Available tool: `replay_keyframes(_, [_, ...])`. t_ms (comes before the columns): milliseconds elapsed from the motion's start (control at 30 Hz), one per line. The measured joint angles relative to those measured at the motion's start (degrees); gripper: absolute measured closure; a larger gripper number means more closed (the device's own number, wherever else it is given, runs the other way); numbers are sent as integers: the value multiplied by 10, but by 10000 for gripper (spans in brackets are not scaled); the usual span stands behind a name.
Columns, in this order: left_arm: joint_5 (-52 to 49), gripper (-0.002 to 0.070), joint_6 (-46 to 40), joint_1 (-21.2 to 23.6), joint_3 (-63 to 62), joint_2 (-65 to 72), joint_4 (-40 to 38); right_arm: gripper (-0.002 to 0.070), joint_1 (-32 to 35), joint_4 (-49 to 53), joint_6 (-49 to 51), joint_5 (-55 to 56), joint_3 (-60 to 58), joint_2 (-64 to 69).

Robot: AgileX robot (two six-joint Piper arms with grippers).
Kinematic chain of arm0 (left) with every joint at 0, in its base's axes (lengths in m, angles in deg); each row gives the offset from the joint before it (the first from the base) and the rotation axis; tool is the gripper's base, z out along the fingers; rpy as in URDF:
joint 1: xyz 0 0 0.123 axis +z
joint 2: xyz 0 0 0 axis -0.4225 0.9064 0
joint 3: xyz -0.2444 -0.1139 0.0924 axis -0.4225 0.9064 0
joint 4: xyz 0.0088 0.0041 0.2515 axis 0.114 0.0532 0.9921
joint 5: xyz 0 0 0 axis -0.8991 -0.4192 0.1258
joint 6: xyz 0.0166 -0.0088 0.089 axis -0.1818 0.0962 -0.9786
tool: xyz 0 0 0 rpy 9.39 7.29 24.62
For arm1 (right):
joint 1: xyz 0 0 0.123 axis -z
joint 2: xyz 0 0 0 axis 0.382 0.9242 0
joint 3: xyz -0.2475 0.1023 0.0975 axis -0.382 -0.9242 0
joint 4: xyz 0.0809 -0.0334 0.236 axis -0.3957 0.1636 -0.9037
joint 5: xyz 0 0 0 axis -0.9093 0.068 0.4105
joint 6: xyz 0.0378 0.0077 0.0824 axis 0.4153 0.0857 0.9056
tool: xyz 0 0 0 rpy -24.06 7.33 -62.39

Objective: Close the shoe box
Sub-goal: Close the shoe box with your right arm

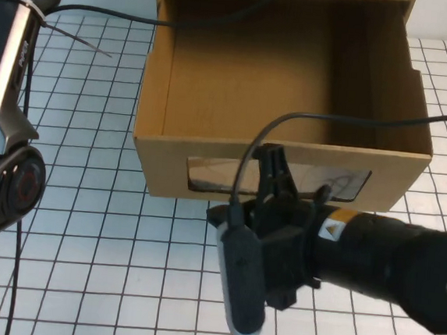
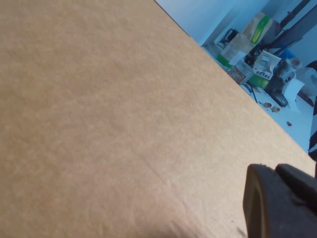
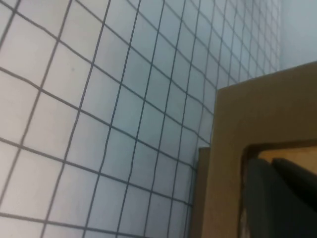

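Note:
The brown cardboard shoe box [image 1: 167,92] lies at the far middle of the table, its drawer pulled out toward me and empty. The drawer's front has a clear plastic window [image 1: 207,174]. The white pull tab is hidden. My right gripper [image 1: 273,162] is shut, its tips just short of the drawer front at the window. The right wrist view shows the same gap, the gripper [image 3: 270,166] close to the box [image 3: 228,148]. My left gripper [image 2: 272,171] is shut and empty, close over a flat cardboard face of the box [image 2: 99,124]. It is outside the high view.
The white gridded table [image 1: 85,226] surrounds the box. My left arm [image 1: 8,117] stands at the left edge. Black cables [image 1: 345,119] cross over the drawer. Clutter on a far surface [image 2: 257,54] shows in the left wrist view.

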Motion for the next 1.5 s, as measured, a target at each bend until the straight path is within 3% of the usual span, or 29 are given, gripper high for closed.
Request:
replay_keyframes(667, [-1, 677, 0, 0, -1, 0, 2, 689, 125, -3, -4, -29, 169, 146])
replay_keyframes(1133, [2, 677, 0, 1, -1, 0, 21, 690, 182, -64, -7, -220, 348, 248])
replay_keyframes(1500, [2, 677, 0, 1, -1, 0, 23, 689, 182, -57, -48, -264, 309, 193])
